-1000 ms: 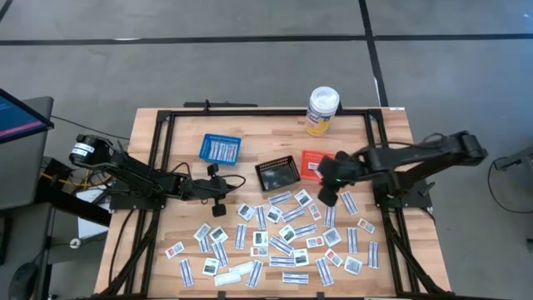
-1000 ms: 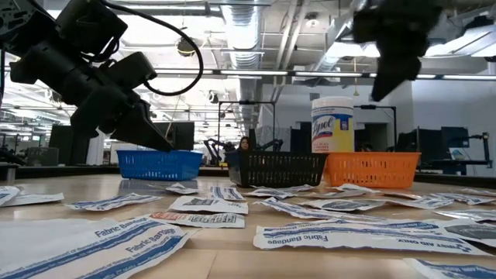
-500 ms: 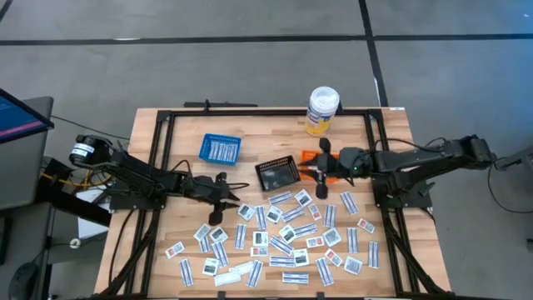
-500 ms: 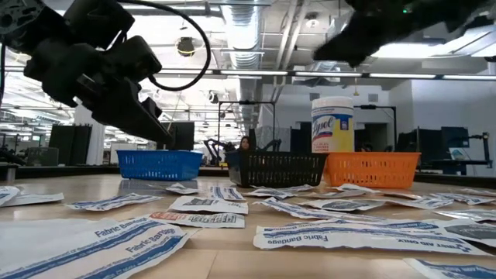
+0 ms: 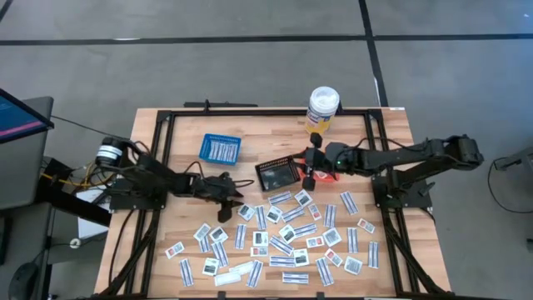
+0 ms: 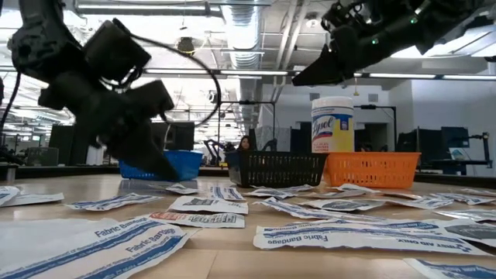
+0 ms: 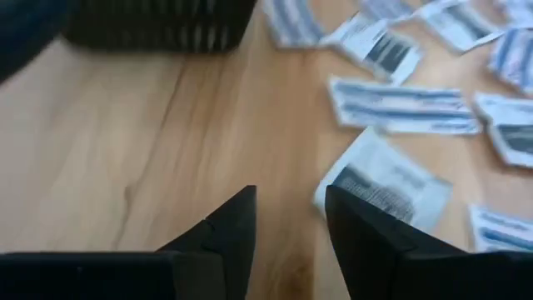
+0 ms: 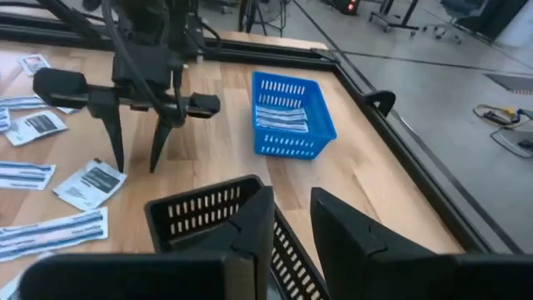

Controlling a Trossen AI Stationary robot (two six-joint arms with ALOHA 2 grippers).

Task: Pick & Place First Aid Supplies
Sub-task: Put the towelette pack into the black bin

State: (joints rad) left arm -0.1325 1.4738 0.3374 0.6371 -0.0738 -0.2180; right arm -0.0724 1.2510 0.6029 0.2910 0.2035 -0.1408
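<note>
The first aid supplies (image 5: 283,237) are many small flat white packets scattered over the near half of the wooden table. My left gripper (image 5: 230,202) is open at their left edge. It slants down at the bare wood (image 7: 287,225), with a square packet (image 7: 383,179) just beside one finger. From the right wrist view it (image 8: 136,162) stands with its tips close over the table and nothing between them. My right gripper (image 5: 305,173) hovers high over the black basket (image 5: 277,173). Its fingers (image 8: 291,221) stand a little apart with nothing between them.
A blue basket (image 5: 220,148) holding strip packets stands at the far left. An orange basket (image 5: 321,162) sits partly under the right arm, and a tall white bottle (image 5: 321,110) is at the far edge. Bare wood lies between the blue basket and the packets.
My left gripper has opened, sunk toward the table and moved a little toward the right, up to the edge of the packets. My right gripper has gone from over the orange basket toward the table's left, over the black basket, tipping from pointing down to nearly level.
</note>
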